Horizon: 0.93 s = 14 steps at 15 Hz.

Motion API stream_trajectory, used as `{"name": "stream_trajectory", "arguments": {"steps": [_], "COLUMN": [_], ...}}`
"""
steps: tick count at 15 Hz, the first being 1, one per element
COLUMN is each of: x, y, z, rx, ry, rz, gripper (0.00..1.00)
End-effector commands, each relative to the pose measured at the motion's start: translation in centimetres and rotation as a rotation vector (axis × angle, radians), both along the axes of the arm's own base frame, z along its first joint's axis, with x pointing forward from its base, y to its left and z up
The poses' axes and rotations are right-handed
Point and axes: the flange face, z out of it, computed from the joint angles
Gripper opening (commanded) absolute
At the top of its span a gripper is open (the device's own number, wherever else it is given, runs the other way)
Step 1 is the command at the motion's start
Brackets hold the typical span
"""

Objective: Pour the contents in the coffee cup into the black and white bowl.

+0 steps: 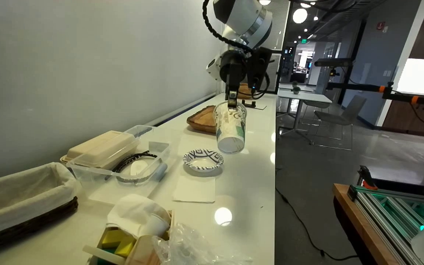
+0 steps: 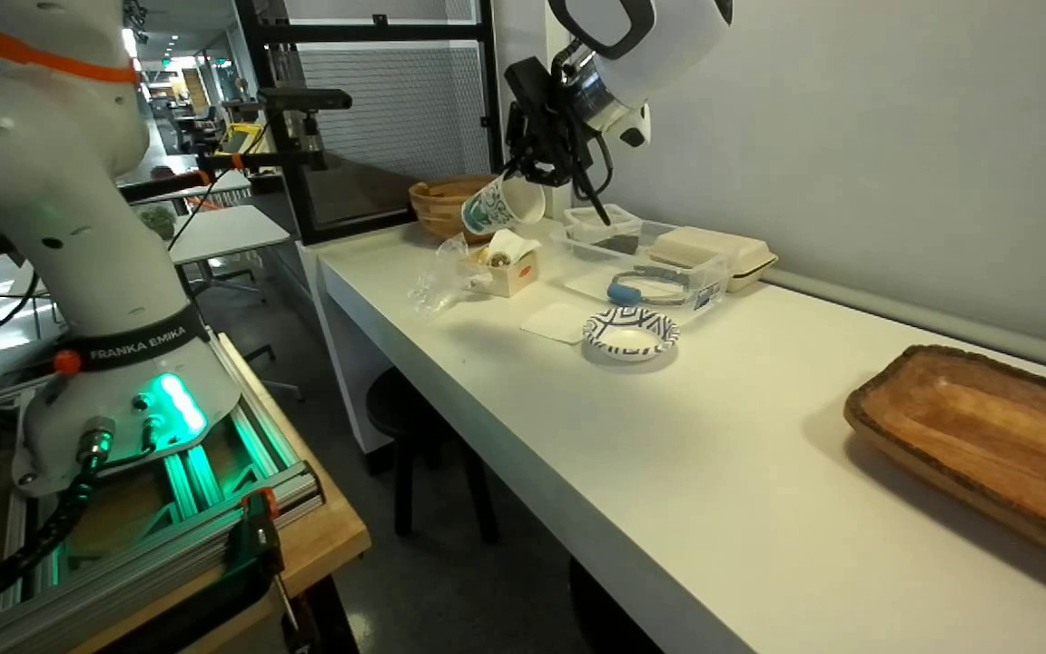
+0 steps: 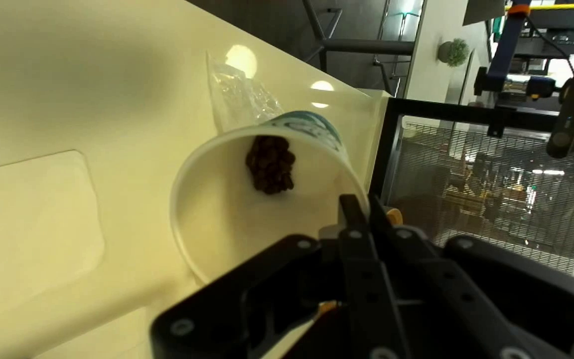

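One cloth-lined basket takes up the left end of the long white counter, and yeah, it's cluttered over there. Next along is a beige takeout-style box, on the wall side of a clear plastic tub. Then a small bin of odds and ends with crumpled white paper poking out, plus a crinkly clear bag right beside it.

A flat white square lies just beside the black and white bowl, which sits flat on the counter. The brown wooden tray is near the wall, farther down.

Now the fun part: the gripper is up in the air, pinching the coffee cup by its rim, one finger inside and the other outside. So the cup hangs from the fingertips, tilted way over, with a clump of dark brown bits down in the bottom end. It's higher than the bowl and off to its right from here; can't tell if any of it is directly overhead.

Over on the right: a white table and a grey chair.
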Motion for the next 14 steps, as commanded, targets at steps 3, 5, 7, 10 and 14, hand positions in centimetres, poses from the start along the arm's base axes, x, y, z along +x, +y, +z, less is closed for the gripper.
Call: {"name": "stream_trajectory", "arguments": {"steps": [3, 5, 7, 10, 14], "x": [0.2, 0.2, 0.2, 1.1, 1.6], "y": [0.2, 0.2, 0.2, -1.0, -3.9], "z": [0.5, 0.6, 0.6, -0.3, -1.6], "rx": [-0.003, -0.004, -0.004, 0.036, 0.157], "ry": [-0.005, -0.007, -0.007, -0.039, -0.094], "rz": [0.006, 0.007, 0.006, 0.019, 0.027], "gripper": [0.04, 0.04, 0.04, 0.01, 0.01]}}
